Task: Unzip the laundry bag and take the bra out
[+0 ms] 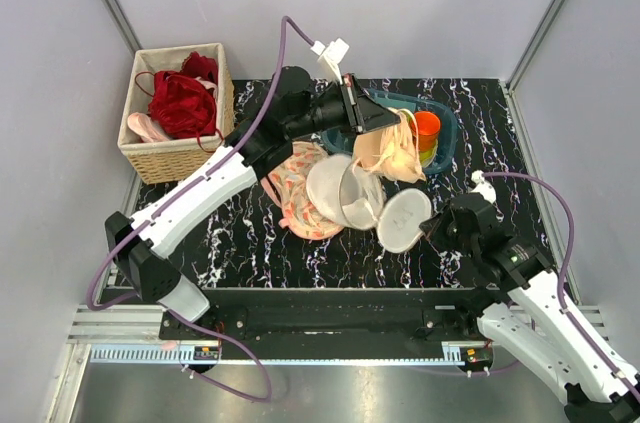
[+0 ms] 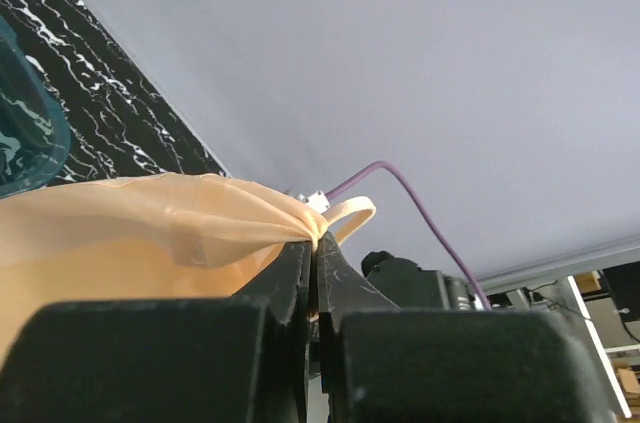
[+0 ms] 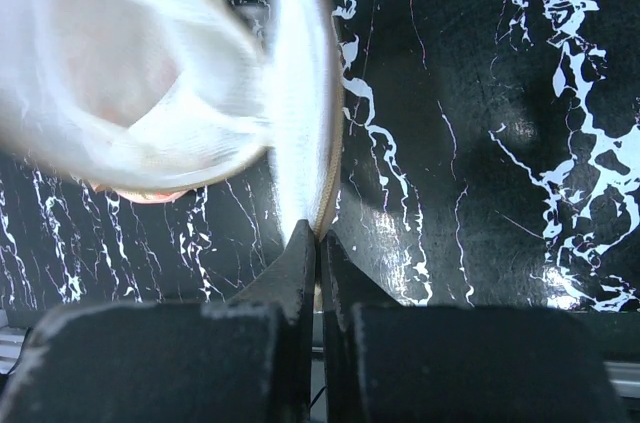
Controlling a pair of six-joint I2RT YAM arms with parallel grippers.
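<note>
The white laundry bag (image 1: 345,193) lies unzipped in the middle of the black marbled table, its round lid (image 1: 403,220) folded out to the right. My right gripper (image 1: 430,228) is shut on the lid's zipped rim; the right wrist view shows the rim (image 3: 300,93) edge-on above my right gripper (image 3: 318,235) and the mesh dome (image 3: 120,73) to the left. The peach bra (image 1: 395,148) hangs above and behind the bag, clear of its opening. My left gripper (image 1: 388,121) is shut on it. In the left wrist view the bra (image 2: 130,233) bunches into the left gripper (image 2: 315,243).
A wicker basket (image 1: 180,153) with red and pink garments stands at the back left. A peach floral cloth (image 1: 300,193) lies under the bag's left side. Behind the bra sits a blue basin (image 1: 445,118) holding an orange cup (image 1: 426,126). Grey walls close in three sides.
</note>
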